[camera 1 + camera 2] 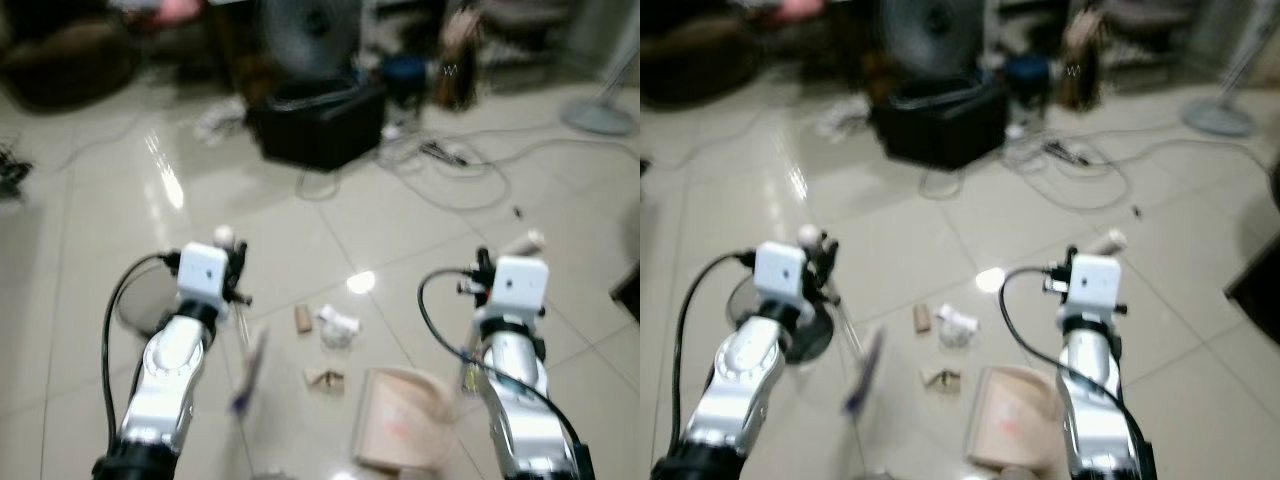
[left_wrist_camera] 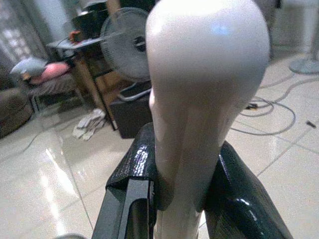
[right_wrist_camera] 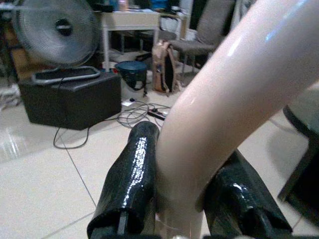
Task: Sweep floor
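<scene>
Left gripper (image 2: 182,199) clamps my broom handle (image 2: 204,89) | right gripper (image 3: 182,199) clamps dustpan handle (image 3: 234,94) | scraps (image 1: 338,326) lie unswept beside dustpan (image 1: 405,420).

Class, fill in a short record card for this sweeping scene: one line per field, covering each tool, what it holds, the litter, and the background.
Left tool: shut on broom handle
Right tool: shut on dustpan handle
Broom: slanting to floor, blurred
Dustpan: beige, on tiles beside right arm
Litter: paper scraps between broom and dustpan
Floor: glossy pale tiles
Background: black box, fan, cables
</scene>
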Tool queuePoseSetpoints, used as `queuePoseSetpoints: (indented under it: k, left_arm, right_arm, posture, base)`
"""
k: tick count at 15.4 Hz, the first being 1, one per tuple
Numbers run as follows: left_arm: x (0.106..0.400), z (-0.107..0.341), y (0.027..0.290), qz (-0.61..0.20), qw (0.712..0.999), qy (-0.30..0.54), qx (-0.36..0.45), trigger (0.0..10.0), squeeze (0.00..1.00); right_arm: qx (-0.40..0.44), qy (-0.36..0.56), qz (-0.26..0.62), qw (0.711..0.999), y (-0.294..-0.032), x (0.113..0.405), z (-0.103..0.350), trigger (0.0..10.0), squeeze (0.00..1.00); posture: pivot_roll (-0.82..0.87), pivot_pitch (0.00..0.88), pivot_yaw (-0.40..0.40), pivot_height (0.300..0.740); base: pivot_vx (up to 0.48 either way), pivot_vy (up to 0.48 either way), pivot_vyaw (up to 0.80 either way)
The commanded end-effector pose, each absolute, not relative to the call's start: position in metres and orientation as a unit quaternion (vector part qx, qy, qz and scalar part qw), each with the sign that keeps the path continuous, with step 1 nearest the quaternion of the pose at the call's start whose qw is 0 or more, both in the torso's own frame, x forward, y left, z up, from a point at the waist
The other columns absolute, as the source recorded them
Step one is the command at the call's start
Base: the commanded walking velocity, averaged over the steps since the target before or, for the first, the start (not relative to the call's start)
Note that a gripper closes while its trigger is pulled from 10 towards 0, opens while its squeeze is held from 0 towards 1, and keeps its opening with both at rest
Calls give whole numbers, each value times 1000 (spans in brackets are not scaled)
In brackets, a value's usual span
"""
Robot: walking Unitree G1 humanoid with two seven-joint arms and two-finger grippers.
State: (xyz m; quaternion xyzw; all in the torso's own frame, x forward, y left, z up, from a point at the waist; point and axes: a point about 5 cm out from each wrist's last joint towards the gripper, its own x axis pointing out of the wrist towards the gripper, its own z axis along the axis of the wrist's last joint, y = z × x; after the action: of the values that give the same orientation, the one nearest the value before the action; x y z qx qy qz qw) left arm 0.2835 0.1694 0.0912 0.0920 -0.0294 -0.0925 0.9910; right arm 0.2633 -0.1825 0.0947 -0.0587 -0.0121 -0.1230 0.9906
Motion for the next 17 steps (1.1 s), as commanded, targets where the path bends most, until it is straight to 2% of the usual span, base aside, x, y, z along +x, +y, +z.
queuePoseSetpoints:
  k: [1, 8, 10, 17]
  left_arm:
    - [285, 96, 164, -100, 989, -45, 95, 10000, 0]
    - [286, 96, 164, -106, 988, -47, 98, 10000, 0]
    - [286, 96, 164, -109, 988, -46, 99, 10000, 0]
    - [288, 98, 160, -111, 987, -51, 99, 10000, 0]
  right_arm:
    - [-69, -19, -132, 989, -189, 262, 97, 10000, 0]
    - [-108, -12, -115, 987, -184, 264, 95, 10000, 0]
    - [-84, -10, -137, 987, -188, 262, 93, 10000, 0]
    - [-86, -16, -147, 985, -191, 262, 95, 10000, 0]
  posture:
    - [-38, 56, 76, 740]
    - [-34, 51, 81, 740]
    - [-32, 53, 83, 740]
    - [-33, 60, 84, 740]
  base:
    - [307, 0, 0]
    - [307, 0, 58]
    - [307, 0, 0]
    - [305, 0, 0]
